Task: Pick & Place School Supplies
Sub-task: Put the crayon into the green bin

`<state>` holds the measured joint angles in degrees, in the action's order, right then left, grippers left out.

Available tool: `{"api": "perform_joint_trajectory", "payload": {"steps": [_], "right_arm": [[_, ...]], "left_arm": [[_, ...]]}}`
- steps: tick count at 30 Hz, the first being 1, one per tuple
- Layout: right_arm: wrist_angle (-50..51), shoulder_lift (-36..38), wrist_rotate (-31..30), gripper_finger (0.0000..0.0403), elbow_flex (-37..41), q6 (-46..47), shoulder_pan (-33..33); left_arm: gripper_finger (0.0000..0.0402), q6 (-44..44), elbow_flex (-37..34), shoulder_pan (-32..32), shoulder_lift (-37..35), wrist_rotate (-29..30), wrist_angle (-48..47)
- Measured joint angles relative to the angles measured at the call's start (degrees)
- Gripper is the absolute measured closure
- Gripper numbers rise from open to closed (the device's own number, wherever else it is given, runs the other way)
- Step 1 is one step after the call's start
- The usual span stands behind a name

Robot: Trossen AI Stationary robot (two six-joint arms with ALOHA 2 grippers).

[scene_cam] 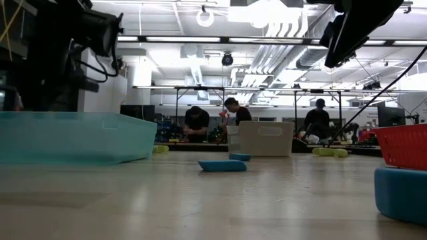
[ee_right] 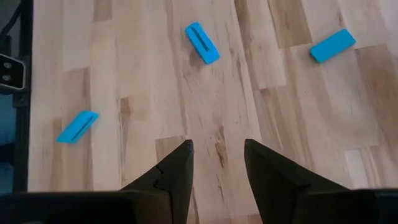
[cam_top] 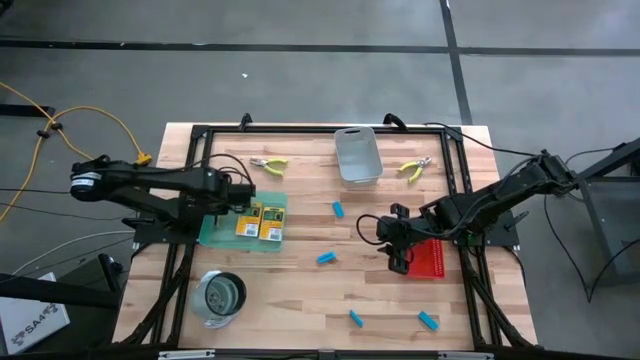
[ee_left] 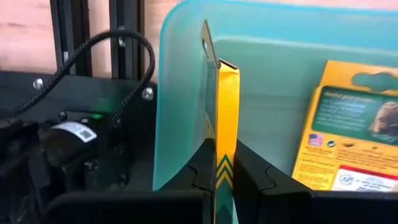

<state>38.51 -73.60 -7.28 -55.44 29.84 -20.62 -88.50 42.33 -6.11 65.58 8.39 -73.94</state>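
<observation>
My left gripper [cam_top: 240, 205] [ee_left: 222, 152] is over the teal-green tray [cam_top: 215, 232] and shut on a yellow crayon box [ee_left: 227, 99] seen edge-on. Two more crayon boxes [cam_top: 248, 220] [cam_top: 272, 222] lie flat in that tray; one of them [ee_left: 354, 137] shows in the left wrist view. My right gripper [cam_top: 385, 238] [ee_right: 217, 158] is open above bare wood, left of the red tray [cam_top: 432, 260]. Several light-blue blocks [cam_top: 338, 209] [cam_top: 326, 258] [cam_top: 356, 318] [cam_top: 429, 321] lie on the table. Two yellow-green pliers [cam_top: 268, 165] [cam_top: 415, 168] lie near the far edge. My left gripper pinches the crayon box between its two fingers [ee_left: 255, 171], which press on the two broad faces near one narrow edge [ee_left: 225, 137]. The box stands on edge in the hold, just inside the tray's wall [ee_left: 180, 106]. Whether it rests on the tray floor is hidden.
A grey bin [cam_top: 357, 153] stands at the far middle of the table and a round metal cup [cam_top: 220, 296] near the front left. A black frame [cam_top: 195, 135] rims the tabletop. Bare wood lies under the right gripper, with three blocks [ee_right: 202, 42] [ee_right: 333, 45] [ee_right: 77, 126] beyond. People sit in the room behind.
</observation>
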Motion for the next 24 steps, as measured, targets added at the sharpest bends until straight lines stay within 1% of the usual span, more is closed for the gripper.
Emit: {"api": "perform_joint_trajectory", "payload": {"steps": [4, 7, 12, 16, 21, 24], "right_arm": [[0.0, 0.0, -0.3, 0.0268, 0.0, -0.1, 0.0], [-0.1, 0.0, -0.3, 0.0268, 0.0, -0.1, 0.0], [-0.1, 0.0, -0.3, 0.0268, 0.0, -0.1, 0.0], [-0.1, 0.0, -0.3, 0.0268, 0.0, -0.1, 0.0], [-0.1, 0.0, -0.3, 0.0268, 0.0, -0.1, 0.0], [-0.1, 0.0, -0.3, 0.0268, 0.0, -0.1, 0.0]], "left_arm": [[0.0379, 0.3, 0.0, 0.0, 1.5, -0.6, 0.0], [0.0367, 2.3, 0.0, 0.0, 1.8, -0.6, 0.1], [0.0335, 3.8, 0.0, 0.0, 1.8, -0.2, 0.3], [0.0311, 5.7, -0.1, 0.0, 1.8, 1.5, 1.1], [0.028, 5.8, -0.1, 0.0, 1.8, 2.0, 1.2], [0.027, 5.8, -0.1, 0.0, 1.8, 1.9, 2.8]]}}
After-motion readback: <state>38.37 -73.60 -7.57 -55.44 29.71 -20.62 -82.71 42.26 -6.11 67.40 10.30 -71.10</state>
